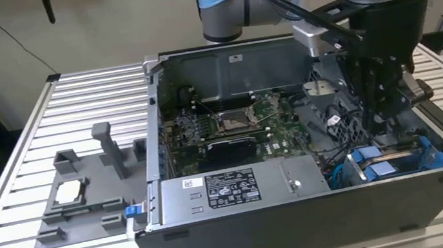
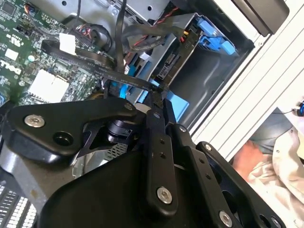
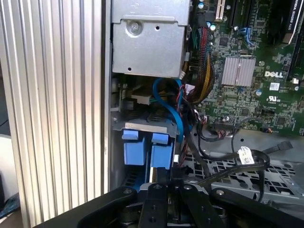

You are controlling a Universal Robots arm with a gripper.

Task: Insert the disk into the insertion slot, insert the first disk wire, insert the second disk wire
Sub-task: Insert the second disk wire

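The disk (image 2: 173, 59) lies in the insertion slot (image 1: 399, 152) at the case's front corner on the exterior view's right, and its bright blue carrier tabs (image 3: 142, 148) stick out. My gripper (image 2: 158, 95) reaches down into the case just above that bay. It is shut on the end of a flat black disk wire (image 2: 90, 59), whose connector (image 3: 176, 172) hangs close to the disk's port edge. I cannot tell whether the connector touches the port. In the exterior view the gripper (image 1: 386, 134) stands over the blue pieces.
The open computer case (image 1: 321, 214) rests on a slatted metal table (image 1: 80, 105). A grey power-supply box (image 1: 239, 186) sits beside the bay, with the motherboard (image 1: 231, 126) behind it. Loose black and blue cables (image 3: 228, 156) crowd the bay. A grey fixture (image 1: 84, 202) stands outside the case.
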